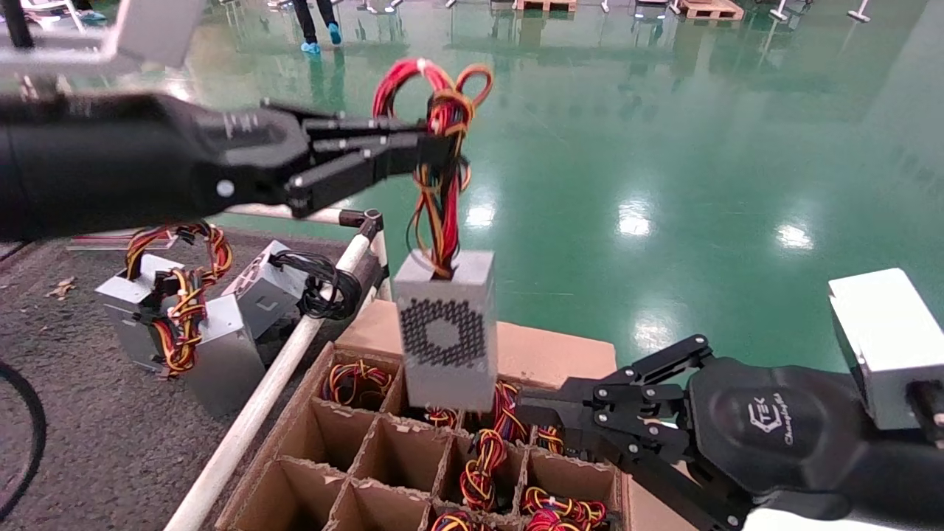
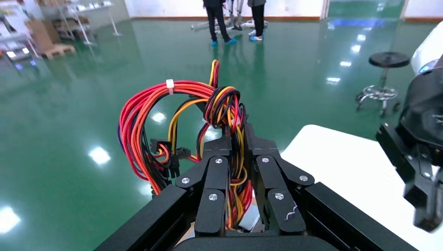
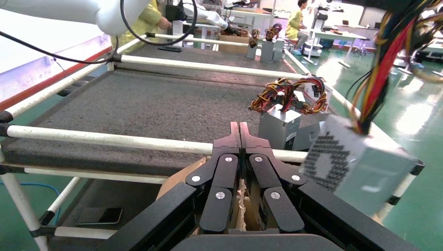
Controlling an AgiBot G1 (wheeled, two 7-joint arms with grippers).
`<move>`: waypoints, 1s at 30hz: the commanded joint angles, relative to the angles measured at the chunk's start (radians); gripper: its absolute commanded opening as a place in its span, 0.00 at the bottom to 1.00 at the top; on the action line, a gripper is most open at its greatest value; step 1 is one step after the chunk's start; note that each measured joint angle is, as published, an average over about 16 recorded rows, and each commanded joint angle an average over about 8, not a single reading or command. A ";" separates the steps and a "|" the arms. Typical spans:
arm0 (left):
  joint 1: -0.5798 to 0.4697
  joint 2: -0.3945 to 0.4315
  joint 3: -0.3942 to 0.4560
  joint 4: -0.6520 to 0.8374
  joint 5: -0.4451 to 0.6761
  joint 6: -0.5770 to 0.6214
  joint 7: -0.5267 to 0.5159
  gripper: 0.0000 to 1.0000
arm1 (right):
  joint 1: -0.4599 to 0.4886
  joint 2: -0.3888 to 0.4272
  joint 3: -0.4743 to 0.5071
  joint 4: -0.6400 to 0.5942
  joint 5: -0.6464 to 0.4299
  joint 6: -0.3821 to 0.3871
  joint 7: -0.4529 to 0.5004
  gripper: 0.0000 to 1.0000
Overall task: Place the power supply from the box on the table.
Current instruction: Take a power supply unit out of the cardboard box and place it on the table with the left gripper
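The power supply point(image 1: 446, 339), a grey block with a round honeycomb grille, hangs in the air by its mostly red wire bundle point(image 1: 441, 140). It is above the far edge of the box point(image 1: 295, 435), a brown carton with a cardboard grid. My left gripper point(image 1: 435, 151) reaches in from the left, shut on the wires point(image 2: 156, 115); in the left wrist view the bundle runs between its fingers point(image 2: 217, 172). My right gripper point(image 1: 527, 413) is shut with nothing in it, low over the box's right side. The right wrist view shows the block point(image 3: 355, 167) swinging beside the table point(image 3: 146, 104).
Two grey units with braided wires point(image 1: 184, 324) and one with a coiled black cable point(image 1: 273, 287) stand on the dark table point(image 1: 74, 413). A white pipe rail point(image 1: 280, 369) separates the table from the box. Several box cells hold wired units point(image 1: 479, 464). Green floor lies beyond.
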 commanded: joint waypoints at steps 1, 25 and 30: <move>-0.026 0.006 -0.003 -0.004 0.014 -0.002 0.005 0.00 | 0.000 0.000 0.000 0.000 0.000 0.000 0.000 0.00; -0.341 0.079 0.043 0.274 0.208 0.010 0.201 0.00 | 0.000 0.000 0.000 0.000 0.000 0.000 0.000 0.00; -0.384 0.075 0.063 0.347 0.238 0.005 0.249 0.00 | 0.000 0.000 0.000 0.000 0.000 0.000 0.000 0.00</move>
